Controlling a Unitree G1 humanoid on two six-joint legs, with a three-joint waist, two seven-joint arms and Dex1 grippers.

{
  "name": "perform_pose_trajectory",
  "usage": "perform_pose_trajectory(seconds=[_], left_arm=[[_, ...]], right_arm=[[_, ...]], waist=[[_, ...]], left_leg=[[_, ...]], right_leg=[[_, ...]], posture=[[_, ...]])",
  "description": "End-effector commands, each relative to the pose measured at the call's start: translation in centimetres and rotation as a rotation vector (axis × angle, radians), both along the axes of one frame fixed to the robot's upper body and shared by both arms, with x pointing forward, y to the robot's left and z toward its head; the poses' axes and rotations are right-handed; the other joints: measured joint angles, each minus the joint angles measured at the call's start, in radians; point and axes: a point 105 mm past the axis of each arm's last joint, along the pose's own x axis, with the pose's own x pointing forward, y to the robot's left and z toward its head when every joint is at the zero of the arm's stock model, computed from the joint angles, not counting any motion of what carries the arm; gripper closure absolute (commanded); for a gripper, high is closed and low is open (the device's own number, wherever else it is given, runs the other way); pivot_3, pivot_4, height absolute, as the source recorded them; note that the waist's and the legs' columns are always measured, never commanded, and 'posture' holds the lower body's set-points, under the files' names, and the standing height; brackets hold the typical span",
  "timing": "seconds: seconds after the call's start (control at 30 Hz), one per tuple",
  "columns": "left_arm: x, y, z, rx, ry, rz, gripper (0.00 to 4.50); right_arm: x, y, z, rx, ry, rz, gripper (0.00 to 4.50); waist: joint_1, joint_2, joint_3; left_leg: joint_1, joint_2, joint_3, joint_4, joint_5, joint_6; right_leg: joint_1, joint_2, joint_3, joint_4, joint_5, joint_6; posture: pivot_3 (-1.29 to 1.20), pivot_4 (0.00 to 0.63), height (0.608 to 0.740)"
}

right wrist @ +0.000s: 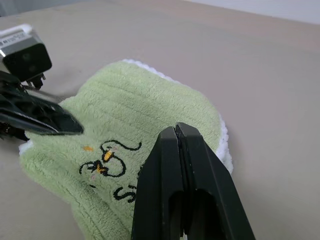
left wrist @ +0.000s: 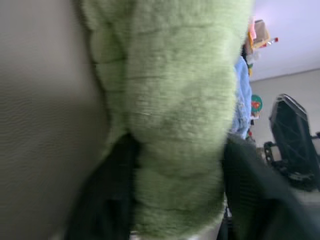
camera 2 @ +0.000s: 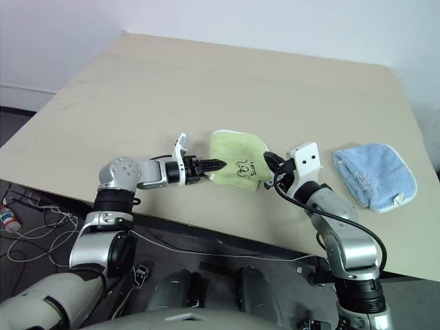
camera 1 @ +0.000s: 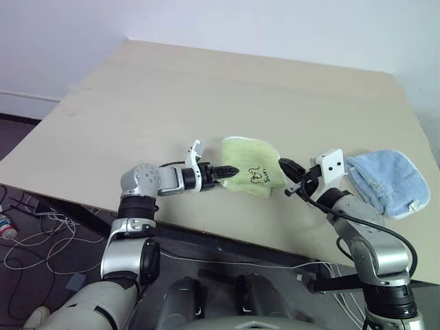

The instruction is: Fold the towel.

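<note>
1. Towel point(camera 1: 251, 166): light yellow-green terry cloth, thick ribbed pile, white stitched edging along its upper rim, a small dark printed mark with lettering on the face. Folded into a fairly flat, roughly square pad. Position: lower centre of the head views, on the bench near its front edge, between the two end effectors.

2. Bench point(camera 1: 206, 89): broad, flat, pale beige top with a matte, smooth surface; it runs from the upper left to the right edge of the head views.

3. Left end effector point(camera 1: 229, 171): two slim black fingers on a white and silver wrist, pointing level from the left into the towel's left edge. In the left wrist view the fingers point(left wrist: 107, 195) stand on either side of a fold of green pile, closing on it.

4. Right end effector point(right wrist: 176, 131): two black tapered fingers pressed tight together, nothing visible between them; the tips lie at the towel's right side, over the printed face.

5. Blue towel point(camera 1: 387, 180): light blue terry, folded into a soft oblong, pale edging, at the right of the head views, apart from the green one.
</note>
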Motion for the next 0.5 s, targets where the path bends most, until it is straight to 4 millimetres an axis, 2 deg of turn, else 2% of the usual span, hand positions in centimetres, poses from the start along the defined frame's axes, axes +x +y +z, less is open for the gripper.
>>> perform_pose_trajectory(seconds=[0.03,0.1,0.23,0.3,0.37,0.4,0.43,0.47,0.5], left_arm=[[0.2,-0.3,0.6,-0.031,-0.011,0.011,3.8],[0.5,-0.2,1.2,-0.06,-0.027,0.036,4.45],[1.8,0.6,2.9,-0.099,-0.091,0.122,4.48],[3.8,2.3,5.6,-0.149,-0.171,0.238,4.48],[6.6,6.8,9.1,-0.173,-0.304,0.464,4.48],[7.4,9.0,10.2,-0.17,-0.35,0.558,4.48],[8.1,11.5,10.7,-0.118,-0.391,0.662,4.48],[8.5,12.9,10.8,-0.078,-0.411,0.718,4.48],[8.9,15.7,10.7,-0.044,-0.406,0.824,4.48]], right_arm=[[-0.2,0.3,1.7,0.006,-0.068,0.009,4.5],[-0.1,0.3,1.7,0.005,-0.068,0.012,4.5],[-0.1,0.3,1.7,0.003,-0.068,0.012,4.5],[-0.1,0.2,1.8,0.003,-0.069,0.011,4.5],[-0.1,0.2,1.8,0.001,-0.067,0.012,4.5],[-0.1,0.2,1.7,0.0,-0.066,0.013,4.5],[-0.1,0.2,1.7,0.0,-0.066,0.014,4.5],[-0.1,0.2,1.7,0.0,-0.065,0.015,4.5],[-0.1,0.2,1.7,0.0,-0.065,0.016,4.5]], waist=[[0.0,0.0,0.0],[0.0,0.001,0.0],[-0.002,0.0,0.0],[-0.004,0.0,0.0],[-0.005,-0.001,0.001],[-0.009,-0.001,0.001],[-0.013,-0.001,0.001],[-0.017,-0.001,0.001],[-0.02,-0.001,0.001]], left_leg=[[0.0,0.0,0.0,0.0,0.0,0.0],[0.0,0.0,0.0,0.0,0.0,0.0],[0.0,0.0,0.0,0.0,0.0,0.0],[0.0,0.0,0.0,0.0,0.0,0.0],[0.0,0.0,0.0,0.0,0.0,0.0],[0.0,0.001,0.0,0.0,0.0,0.0],[0.0,0.001,0.0,0.0,0.0,0.0],[0.0,0.001,0.001,0.0,0.0,0.0],[0.001,0.001,0.001,0.0,0.0,-0.001]], right_leg=[[0.0,0.0,0.0,0.0,0.0,0.0],[0.0,0.0,0.0,0.0,0.0,0.0],[0.0,0.0,0.0,0.001,0.0,0.0],[0.0,0.0,0.0,0.001,0.0,0.0],[-0.001,0.0,0.0,0.002,0.0,0.0],[-0.002,0.001,0.0,0.003,0.0,0.0],[-0.002,0.001,0.001,0.003,0.0,0.0],[-0.002,0.002,0.001,0.004,0.0,0.0],[-0.002,0.002,0.001,0.004,0.0,0.0]], posture=[[0.0,0.15,0.722],[0.0,0.15,0.722],[0.0,0.15,0.722],[0.0,0.15,0.722],[0.0,0.15,0.722],[0.0,0.15,0.722],[0.0,0.15,0.722],[0.0,0.15,0.722],[0.0,0.15,0.722]])
